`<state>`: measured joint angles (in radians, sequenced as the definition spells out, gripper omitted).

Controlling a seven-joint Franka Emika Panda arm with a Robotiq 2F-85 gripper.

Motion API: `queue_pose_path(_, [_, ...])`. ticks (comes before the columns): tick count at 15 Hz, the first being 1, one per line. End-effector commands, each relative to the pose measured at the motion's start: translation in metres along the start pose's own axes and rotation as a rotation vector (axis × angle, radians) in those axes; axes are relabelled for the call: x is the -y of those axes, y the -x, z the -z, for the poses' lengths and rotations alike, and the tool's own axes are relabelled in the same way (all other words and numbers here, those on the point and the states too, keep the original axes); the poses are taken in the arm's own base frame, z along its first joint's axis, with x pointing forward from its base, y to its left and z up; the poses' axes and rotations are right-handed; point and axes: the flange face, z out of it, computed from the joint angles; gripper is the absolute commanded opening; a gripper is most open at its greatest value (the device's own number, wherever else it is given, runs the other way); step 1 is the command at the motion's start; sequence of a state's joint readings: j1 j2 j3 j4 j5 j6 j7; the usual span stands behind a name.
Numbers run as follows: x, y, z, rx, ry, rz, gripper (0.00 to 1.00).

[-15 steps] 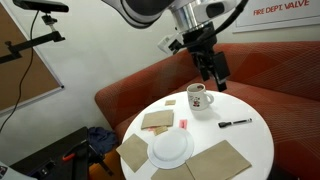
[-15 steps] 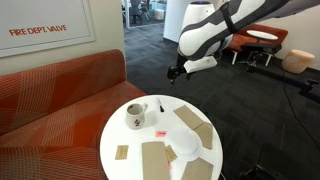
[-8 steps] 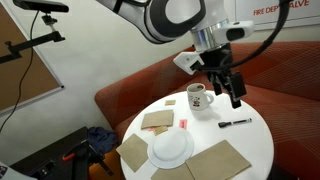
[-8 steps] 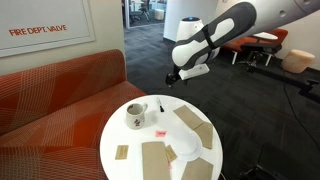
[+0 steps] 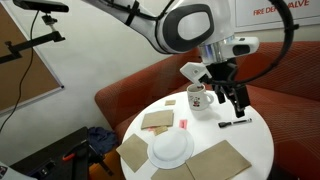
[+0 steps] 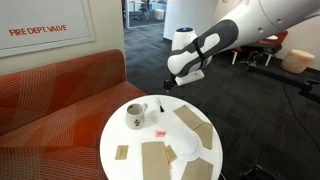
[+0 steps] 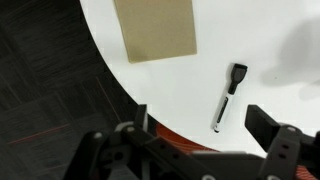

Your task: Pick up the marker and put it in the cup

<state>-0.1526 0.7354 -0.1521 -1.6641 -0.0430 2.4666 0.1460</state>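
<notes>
Your gripper (image 5: 240,105) hangs over the right part of the round white surface (image 5: 255,140). Its fingers (image 7: 268,122) are spread wide and hold nothing. In the wrist view the marker (image 7: 228,97) lies flat on the surface at centre right, slanting from upper right to lower left. Its lower end sits between the two fingers near the bottom edge. In an exterior view the cup (image 5: 197,97) stands upright left of the gripper, with the marker apart from it to the right, just below the fingers. A tan napkin (image 7: 155,28) lies at the top of the wrist view.
</notes>
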Motion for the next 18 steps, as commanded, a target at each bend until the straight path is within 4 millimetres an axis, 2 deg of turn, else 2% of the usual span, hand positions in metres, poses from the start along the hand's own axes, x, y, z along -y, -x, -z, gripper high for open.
queue_pose_path(1, [0.000, -0.001, 0.001, -0.001, 0.000, 0.000, 1.00])
queue_pose_path(7, [0.009, -0.007, -0.024, 0.037, -0.061, -0.066, 1.00])
queue_pose_path(18, [0.038, -0.033, -0.070, -0.007, -0.094, -0.279, 1.00])
